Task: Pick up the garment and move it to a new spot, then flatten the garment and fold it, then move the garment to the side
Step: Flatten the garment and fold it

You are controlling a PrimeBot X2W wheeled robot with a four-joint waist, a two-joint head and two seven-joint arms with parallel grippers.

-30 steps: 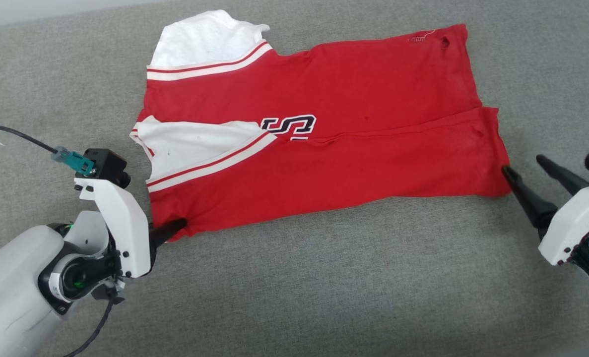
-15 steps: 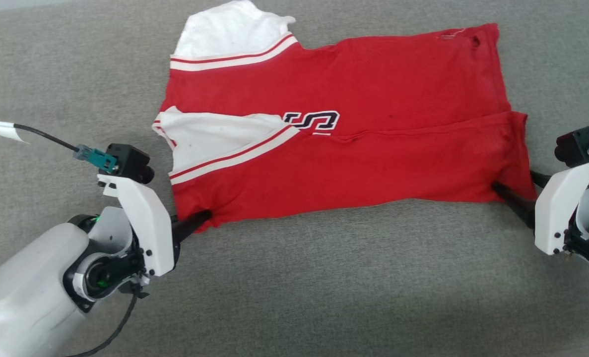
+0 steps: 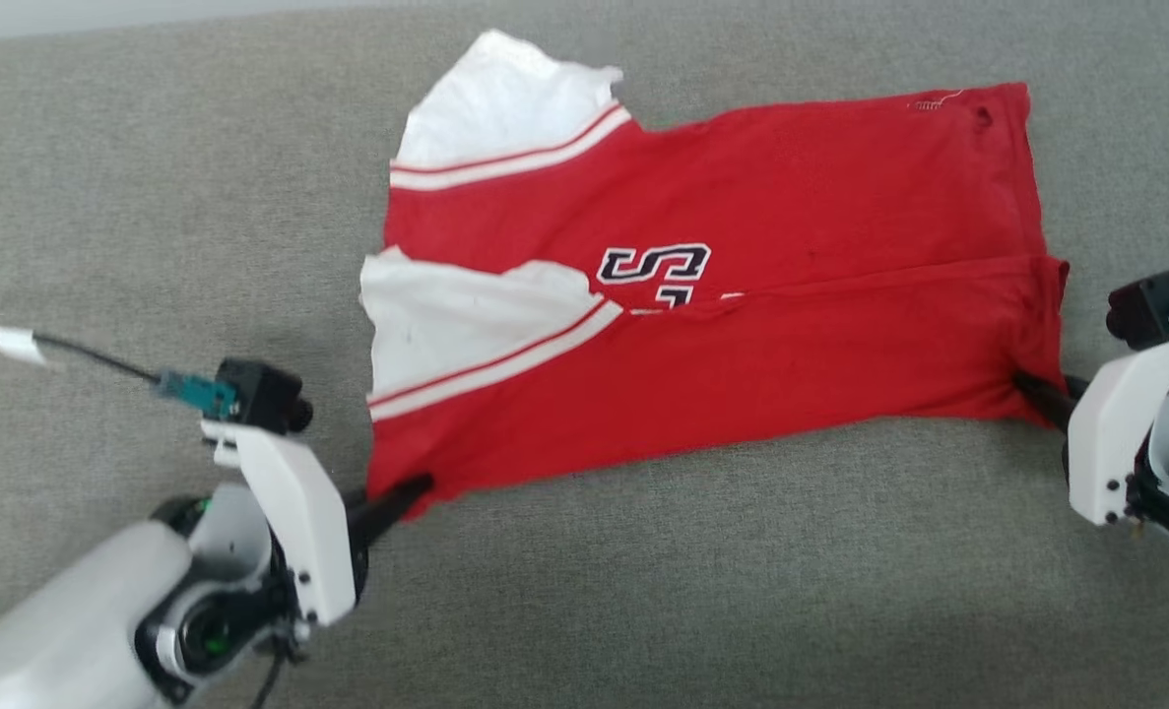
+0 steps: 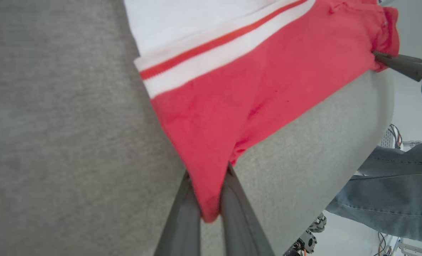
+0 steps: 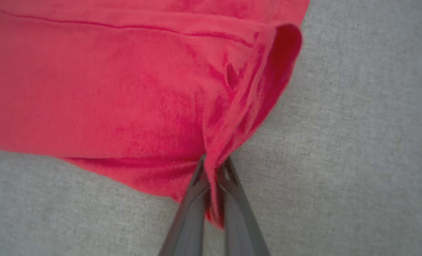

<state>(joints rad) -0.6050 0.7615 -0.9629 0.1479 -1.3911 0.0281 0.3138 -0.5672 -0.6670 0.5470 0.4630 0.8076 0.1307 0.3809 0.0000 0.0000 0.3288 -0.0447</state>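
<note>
Bright, even, soft light; head view slightly blurred, wrist views edge-distorted.

The left gripper (image 3: 415,488) has long, dark, tapering fingers (image 3: 392,502) set in a white bracket (image 3: 293,512) studded with small dark screws. Behind them sits a black camera block (image 3: 264,394) with a teal plug (image 3: 195,394) and a black cable (image 3: 111,362) carrying a white tag (image 3: 15,342). Further behind, the forearm (image 3: 52,640) is pale grey. The right gripper (image 3: 1029,386) has a matching white mount (image 3: 1121,433).
</note>
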